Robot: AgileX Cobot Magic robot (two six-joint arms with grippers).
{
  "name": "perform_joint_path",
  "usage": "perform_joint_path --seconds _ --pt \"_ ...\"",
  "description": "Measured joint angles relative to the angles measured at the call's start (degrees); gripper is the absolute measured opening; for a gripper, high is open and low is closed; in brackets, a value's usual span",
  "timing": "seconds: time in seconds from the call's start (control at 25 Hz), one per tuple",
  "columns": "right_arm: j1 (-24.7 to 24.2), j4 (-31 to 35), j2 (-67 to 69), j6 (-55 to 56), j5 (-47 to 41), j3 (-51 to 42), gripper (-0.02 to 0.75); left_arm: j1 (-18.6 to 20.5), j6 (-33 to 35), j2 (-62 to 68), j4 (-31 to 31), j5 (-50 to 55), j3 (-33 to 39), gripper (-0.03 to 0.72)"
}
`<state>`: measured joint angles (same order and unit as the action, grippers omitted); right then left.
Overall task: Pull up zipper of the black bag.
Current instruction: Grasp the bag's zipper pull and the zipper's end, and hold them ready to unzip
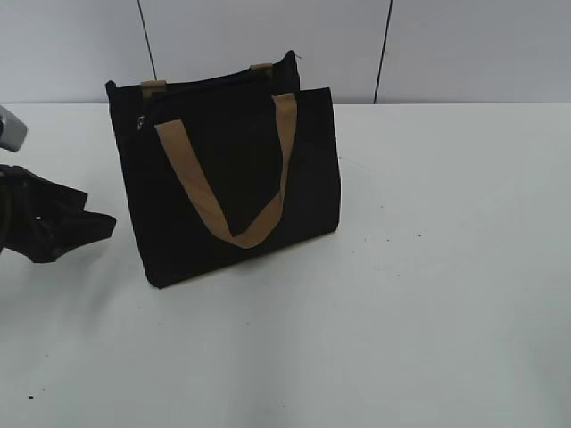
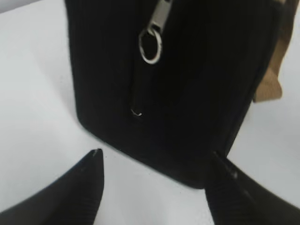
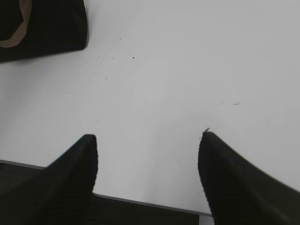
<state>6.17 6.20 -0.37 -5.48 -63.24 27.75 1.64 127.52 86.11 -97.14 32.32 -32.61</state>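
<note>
The black bag [image 1: 236,178] stands upright on the white table [image 1: 428,267] with a tan loop handle [image 1: 241,169] hanging down its front. The zipper's silver slider and pull tab [image 1: 141,121] sit at the bag's top left corner. In the left wrist view the bag's end panel [image 2: 187,84] fills the frame, with the silver pull tab and ring [image 2: 152,40] dangling. My left gripper [image 2: 152,157] is open, just short of the bag's end; it shows at the left edge of the exterior view [image 1: 94,223]. My right gripper [image 3: 147,136] is open and empty over bare table, far from the bag [image 3: 42,28].
A tan strap end [image 2: 274,70] hangs at the right in the left wrist view. The table's near edge [image 3: 140,201] lies under my right gripper. A grey panelled wall [image 1: 357,45] stands behind the table.
</note>
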Motion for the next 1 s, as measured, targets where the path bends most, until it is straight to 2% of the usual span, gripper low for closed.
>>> perform_joint_path --seconds 0.08,0.2,0.44,0.68,1.0 --pt "0.0 0.0 0.0 0.0 0.0 0.0 0.512 0.0 5.3 4.8 -1.0 2.2 -0.9 0.51" --pt "0.0 0.0 0.0 0.0 0.0 0.0 0.512 0.0 7.9 11.0 -1.6 4.2 -3.5 0.503" --pt "0.0 0.0 0.0 0.0 0.0 0.0 0.512 0.0 8.9 16.2 -2.0 5.4 -10.0 0.501" --pt "0.0 0.0 0.0 0.0 0.0 0.0 0.512 0.0 9.4 19.9 -2.1 9.4 -13.6 0.495" --pt "0.0 0.0 0.0 0.0 0.0 0.0 0.512 0.0 9.4 23.6 -2.0 10.9 -18.7 0.417"
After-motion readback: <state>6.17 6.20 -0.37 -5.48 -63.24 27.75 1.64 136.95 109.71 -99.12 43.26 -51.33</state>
